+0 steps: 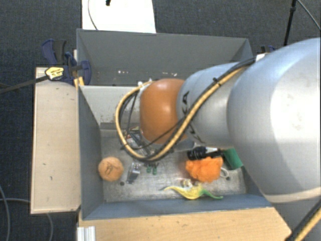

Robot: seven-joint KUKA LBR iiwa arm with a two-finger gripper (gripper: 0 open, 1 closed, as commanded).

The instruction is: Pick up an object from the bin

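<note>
Grey bin [90, 149], pick pending: gripper [142, 170] low near the floor between tan ball [110, 168] and orange crumpled lump [204, 168], grip state untellable, nothing visibly lifted; grasp and lift remain.

I work in a robotics lab, a test cell rather than any home or shop: my thick grey arm [271, 124], with its orange wrist cover [158, 109] and a yellow-sheathed cable [200, 104] looped along it, reaches into a bare grey sheet-metal bin [165, 59] with dark carpet [30, 24] all around. Black cables [22, 84] trail over that floor. In the bin lies a scatter of odd test pieces, a tan ball [110, 168], an orange lump [204, 169] and a yellow-green toy [190, 191], none of them belonging together as household or shop goods would.
</note>
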